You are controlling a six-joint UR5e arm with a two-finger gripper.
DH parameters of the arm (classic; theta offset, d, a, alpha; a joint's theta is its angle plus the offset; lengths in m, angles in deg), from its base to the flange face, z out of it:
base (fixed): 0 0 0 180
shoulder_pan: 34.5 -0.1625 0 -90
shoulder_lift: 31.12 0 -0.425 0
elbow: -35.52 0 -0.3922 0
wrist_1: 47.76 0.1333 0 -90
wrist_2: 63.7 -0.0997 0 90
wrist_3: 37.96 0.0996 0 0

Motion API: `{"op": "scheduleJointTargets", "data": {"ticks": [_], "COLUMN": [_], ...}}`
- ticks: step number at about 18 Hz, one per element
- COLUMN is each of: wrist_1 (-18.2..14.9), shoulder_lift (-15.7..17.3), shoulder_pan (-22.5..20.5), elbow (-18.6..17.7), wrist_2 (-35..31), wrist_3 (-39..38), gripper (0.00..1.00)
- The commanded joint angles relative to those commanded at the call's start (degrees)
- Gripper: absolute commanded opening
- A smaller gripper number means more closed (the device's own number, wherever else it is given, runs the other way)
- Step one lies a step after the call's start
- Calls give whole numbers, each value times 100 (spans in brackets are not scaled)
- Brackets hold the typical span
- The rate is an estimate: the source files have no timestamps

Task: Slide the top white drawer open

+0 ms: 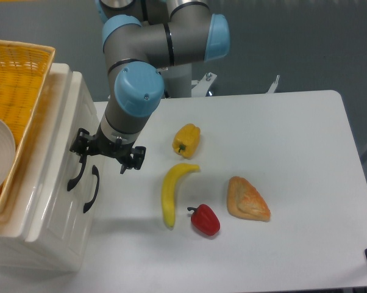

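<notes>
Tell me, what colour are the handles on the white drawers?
Black, both handles, seen in the fixed camera view.

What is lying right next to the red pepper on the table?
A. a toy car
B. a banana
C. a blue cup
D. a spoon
B. The yellow banana lies on the white table just to the left of the red pepper, its lower end close beside it; there is no spoon, cup or toy car anywhere on the table.
</notes>
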Motion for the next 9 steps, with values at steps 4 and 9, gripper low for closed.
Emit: {"op": "scheduleJointTargets", "data": {"ticks": [4,9], "wrist_1": [0,0], "shoulder_lift": [-18,-53], "shoulder_pan": [9,79], "elbow": [0,-9], "wrist_2": [-9,-9], "wrist_3": [0,-18], "gripper": [100,100]}}
